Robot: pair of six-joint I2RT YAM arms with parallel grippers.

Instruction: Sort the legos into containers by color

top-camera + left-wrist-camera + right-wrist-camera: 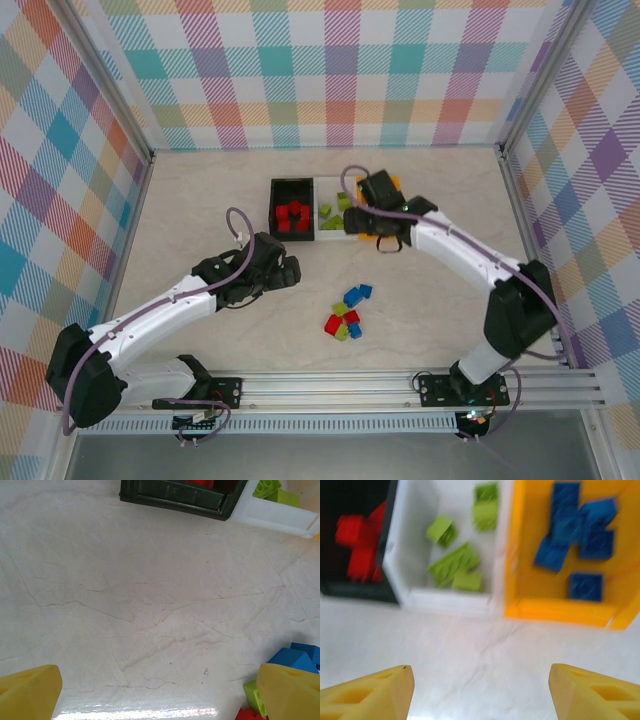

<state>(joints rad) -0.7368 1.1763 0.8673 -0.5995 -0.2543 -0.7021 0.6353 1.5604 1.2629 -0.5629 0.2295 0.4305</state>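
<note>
A: Your left gripper [160,690] hangs over bare table [150,605]. Its yellow fingers [30,692] are spread wide with nothing between them.

B: At the lower right of that wrist view you can see the edge of the loose bricks [347,312]. There's a blue brick [292,657], a green brick [255,695] and a sliver of a red brick [247,714] at the bottom edge.

A: From the top camera, that heap lies on the near half of the table, between your two arms and well apart from the bins. Red, blue and green are mixed there, some of them touching.

B: Your right gripper [481,687] is partly open and carries nothing. It hangs above the bins.

A: The three bins stand joined in a row toward the far wall. You have the black bin [360,591] on the left, the white bin [445,601] in the middle and the orange bin [555,611] on the right.

B: You've got red bricks [362,542] in the black one, green bricks [455,565] in the white one and blue bricks [575,525] in the orange one. The right wrist view is blurred, so you can't count them exactly.
</note>
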